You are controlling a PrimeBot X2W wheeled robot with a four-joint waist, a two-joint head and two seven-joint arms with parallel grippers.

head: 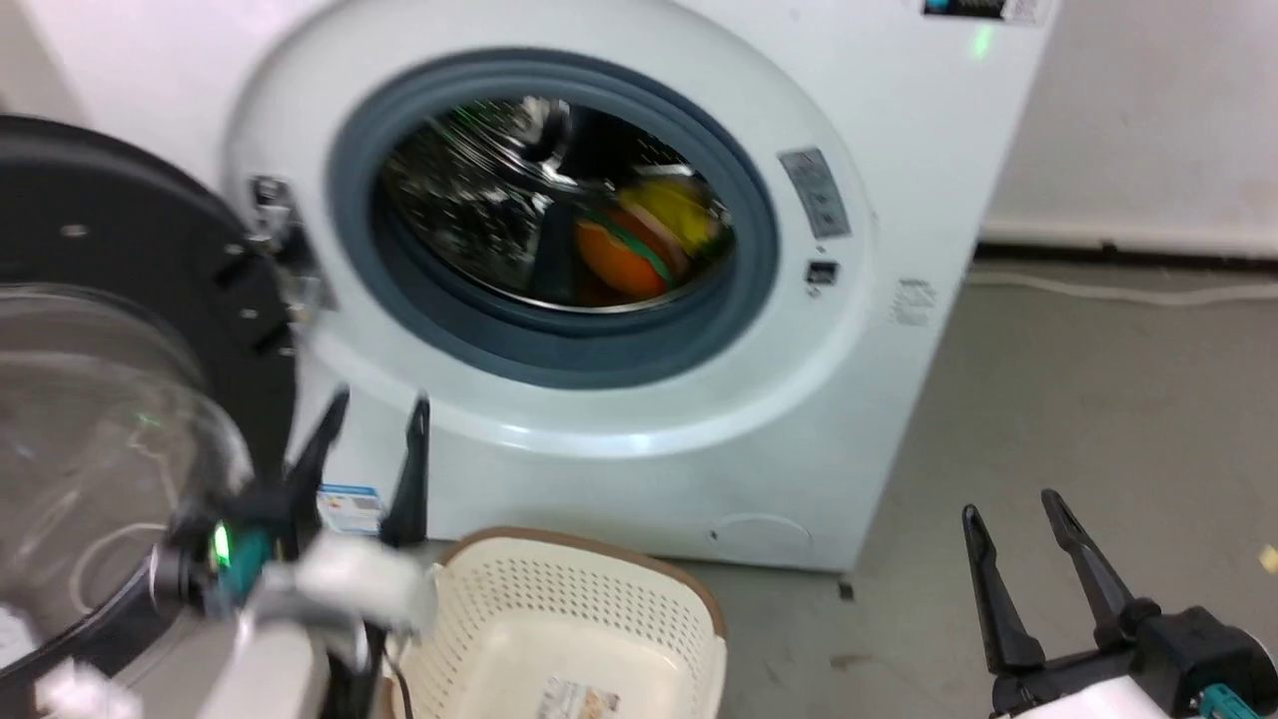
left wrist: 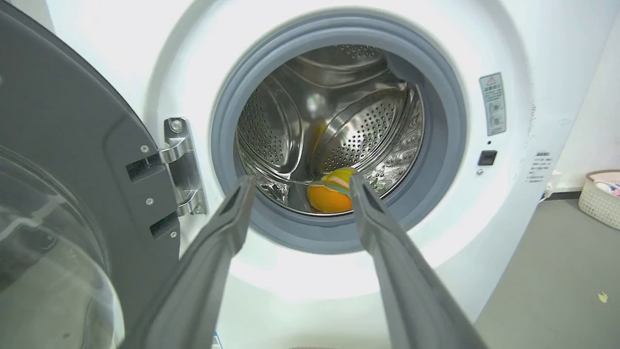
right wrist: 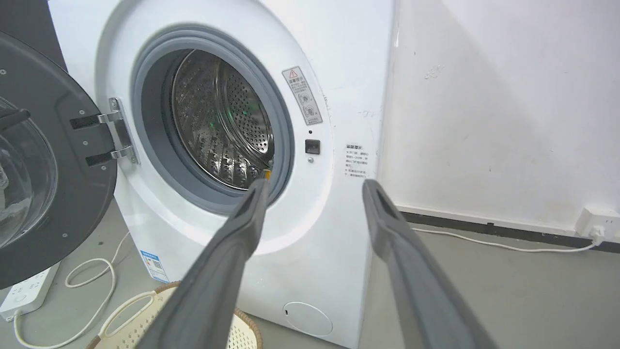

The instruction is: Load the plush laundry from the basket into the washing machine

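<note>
**Plush in the drum, both tools spread wide**

The washing machine stands with its black-framed bubble door swung open to the robot's left. The head view is blurred, so the drum shows there as smeared glints. The left wrist view gives the perforated steel and grey ring sharply.

The basket sits on the floor just before the washer. The head view shows the printed label on its bottom, and the right wrist view cuts it off at the lower edge. A second pale basket shows at the right edge of the left wrist view, its contents too small to tell.

The left tool and the right tool both have their fingers spread wide, gripping nothing.

The plush laundry lies inside the drum at its lower front, with the orange part facing out. In the right wrist view the ring hides all but an orange speck.

A white power strip lies on the floor under the door.
</note>
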